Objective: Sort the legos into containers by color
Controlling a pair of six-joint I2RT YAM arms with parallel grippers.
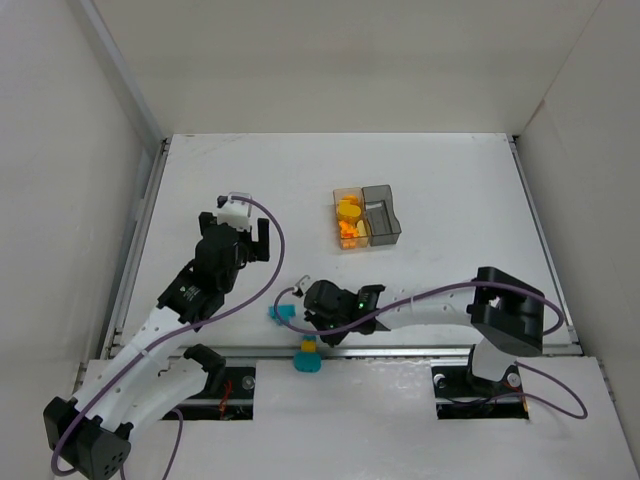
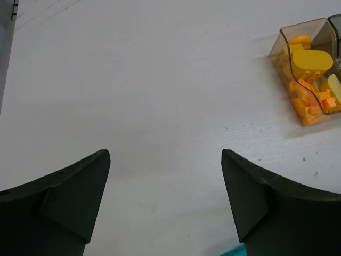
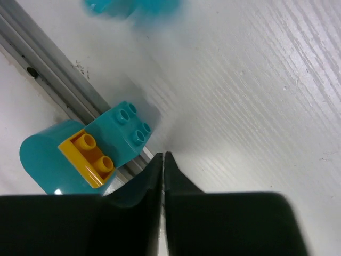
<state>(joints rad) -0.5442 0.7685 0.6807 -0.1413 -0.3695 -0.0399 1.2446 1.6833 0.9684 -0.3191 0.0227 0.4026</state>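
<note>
The two joined containers stand right of the table's middle: the amber bin (image 1: 349, 220) holds several yellow and orange legos, and the grey bin (image 1: 381, 212) beside it shows none. The amber bin also shows in the left wrist view (image 2: 305, 74). A teal lego (image 1: 282, 314) lies near the front. A teal block with a yellow brick on it (image 1: 308, 356) sits on the front rail and shows in the right wrist view (image 3: 98, 154). My right gripper (image 3: 163, 156) is shut on nothing, just right of that block. My left gripper (image 2: 165, 160) is open and empty over bare table.
A metal rail (image 1: 400, 350) runs along the table's front edge. White walls close in the left, right and back sides. The right arm (image 1: 430, 303) lies low across the front right. A blurred teal piece (image 3: 128, 6) shows at the top of the right wrist view.
</note>
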